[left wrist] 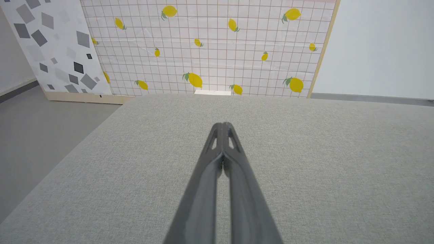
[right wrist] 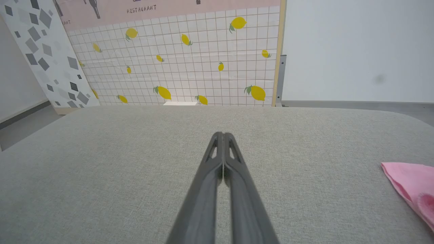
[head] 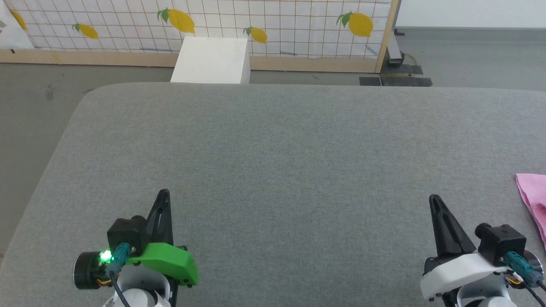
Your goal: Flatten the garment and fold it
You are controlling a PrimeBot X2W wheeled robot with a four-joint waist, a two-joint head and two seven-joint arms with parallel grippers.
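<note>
At the right edge of the grey table (head: 273,145), the pink garment (head: 532,200) lies flat on the cloth top, partly cut off by the head view's border. One hemmed corner points toward the middle of the table, and a puckered patch shows at its near end in the right wrist view.

Just beside the garment but apart from it, the right end effector (head: 434,199) hangs over the near part of the table, its two dark fingers pressed together and gripping nothing. Well away to the left, the left end effector (head: 164,194) sits the same way, clenched and empty under its green housing.

A wide stretch of grey top runs between the two end effectors and ahead of them to the far edge. The table's far corners are rounded, and its left edge slants down toward the robot beside the grey floor (head: 30,111). Past the far edge a white box (head: 211,59) stands on the floor against a tiled wall panel printed with lemons (head: 277,17).
</note>
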